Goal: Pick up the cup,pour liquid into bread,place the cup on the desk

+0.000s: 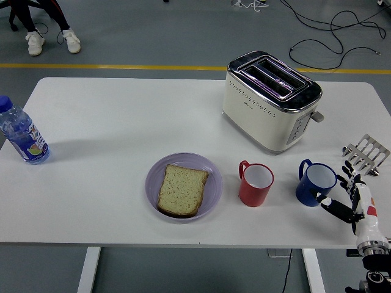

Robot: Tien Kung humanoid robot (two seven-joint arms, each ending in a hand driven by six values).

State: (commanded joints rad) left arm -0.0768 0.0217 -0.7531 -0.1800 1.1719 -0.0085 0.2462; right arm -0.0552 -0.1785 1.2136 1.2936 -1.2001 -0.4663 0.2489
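Blue cup [316, 183] — upright, white inside, handle toward upper left — sits just left of the right hand [353, 200], fingertips nearly at its wall. Red cup [255, 184] upright, further left. Bread slice [181, 190] flat on a lilac plate [153, 173] — well left of the hand.
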